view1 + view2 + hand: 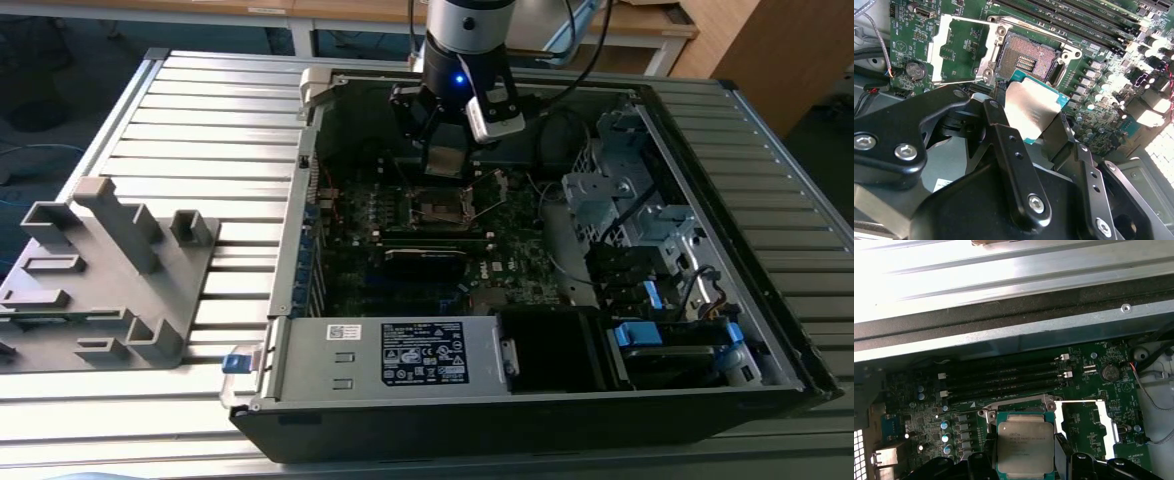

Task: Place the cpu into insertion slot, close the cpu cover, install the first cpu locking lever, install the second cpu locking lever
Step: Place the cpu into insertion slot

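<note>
My gripper (446, 152) hangs inside the open computer case, shut on the cpu (1031, 109), a flat square chip with a silver top and a green rim. The two black fingers (1004, 145) press on opposite edges of the chip. In the second wrist view the chip hovers tilted just beside the open insertion slot (1026, 57), whose contact field is bare. The cpu cover (936, 46), a silvery frame with a square opening, is flipped open and stands tilted up beside the slot. In the first wrist view the cpu (1025, 442) hides the slot, and the cpu cover (1111, 427) shows beside it.
The motherboard (400, 270) lies in the case, with the power supply (387, 355) at the front and a drive cage (627, 210) on the exterior view's right. Memory slots (1004, 377) run beside the socket. A grey fixture (100, 270) stands on the slatted table at the exterior view's left.
</note>
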Tool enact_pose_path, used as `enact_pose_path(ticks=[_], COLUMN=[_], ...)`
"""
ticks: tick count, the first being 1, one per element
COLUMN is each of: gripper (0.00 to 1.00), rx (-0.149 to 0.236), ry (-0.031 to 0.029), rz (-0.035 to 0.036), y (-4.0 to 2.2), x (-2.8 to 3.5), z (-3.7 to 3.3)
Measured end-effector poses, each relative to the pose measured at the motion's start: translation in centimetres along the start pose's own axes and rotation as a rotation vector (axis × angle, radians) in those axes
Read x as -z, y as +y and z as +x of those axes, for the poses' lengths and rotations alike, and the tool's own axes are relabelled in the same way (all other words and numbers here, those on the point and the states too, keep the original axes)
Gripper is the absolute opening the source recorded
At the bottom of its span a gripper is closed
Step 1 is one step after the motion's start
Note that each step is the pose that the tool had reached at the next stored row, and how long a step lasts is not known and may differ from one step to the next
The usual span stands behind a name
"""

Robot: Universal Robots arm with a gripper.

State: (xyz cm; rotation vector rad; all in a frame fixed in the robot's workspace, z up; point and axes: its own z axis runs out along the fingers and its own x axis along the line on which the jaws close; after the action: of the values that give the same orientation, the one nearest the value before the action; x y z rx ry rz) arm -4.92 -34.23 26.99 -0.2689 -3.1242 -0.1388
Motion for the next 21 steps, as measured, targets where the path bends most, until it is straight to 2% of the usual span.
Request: enact_pose_path(ticks=[7,16,21], gripper=[0.54,0.54,0.54], rx=[-0.007,-0.059,-0.064], ry=[-0.0005,-0.0052,-0.0057], rz=[0.0000,-0.0006,-0.0007], y=[0.00,0.00,0.00], x=[0.00,-0.04,-0.05], z=[0.00,0.00,0.00])
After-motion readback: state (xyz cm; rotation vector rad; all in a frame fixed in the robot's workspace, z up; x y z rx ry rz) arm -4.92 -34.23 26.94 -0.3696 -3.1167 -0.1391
